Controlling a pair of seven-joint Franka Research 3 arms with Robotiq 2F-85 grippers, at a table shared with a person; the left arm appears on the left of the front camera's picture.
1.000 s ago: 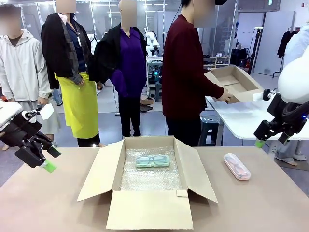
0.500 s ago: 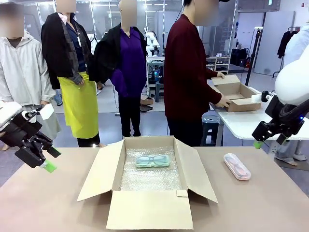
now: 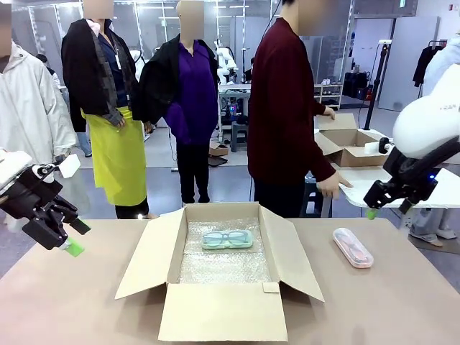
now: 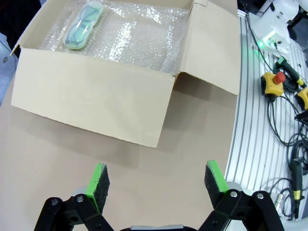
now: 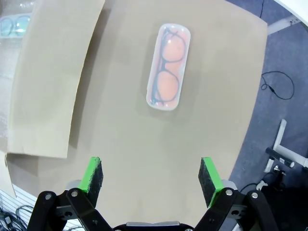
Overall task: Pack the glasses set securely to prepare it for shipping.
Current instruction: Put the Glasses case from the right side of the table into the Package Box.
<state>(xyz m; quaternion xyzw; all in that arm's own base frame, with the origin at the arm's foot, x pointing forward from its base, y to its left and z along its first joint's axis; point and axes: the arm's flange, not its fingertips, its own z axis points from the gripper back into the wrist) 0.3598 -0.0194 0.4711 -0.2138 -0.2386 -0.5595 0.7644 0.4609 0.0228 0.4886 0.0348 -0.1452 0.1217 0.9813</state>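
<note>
The mint case (image 3: pixel 227 239) lies flat on bubble wrap (image 3: pixel 215 269) inside the open box (image 3: pixel 223 313), toward its far wall. The pink case (image 3: pixel 353 247) lies on the table (image 3: pixel 72 302) right of the box, apart from it. The left gripper (image 4: pixel 156 174) hangs over the table's left side, fingers wide and empty. The right gripper (image 5: pixel 150 174) hovers above the table's right side near the pink case, fingers wide and empty.

You have the mint-green glasses case (image 3: pixel 227 240) lying flat on bubble wrap (image 3: pixel 223 267), far inside the open cardboard box (image 3: pixel 215 316). The pink glasses case (image 3: pixel 353 247) lies flat on the table (image 3: pixel 402 302), right of the box.
</note>
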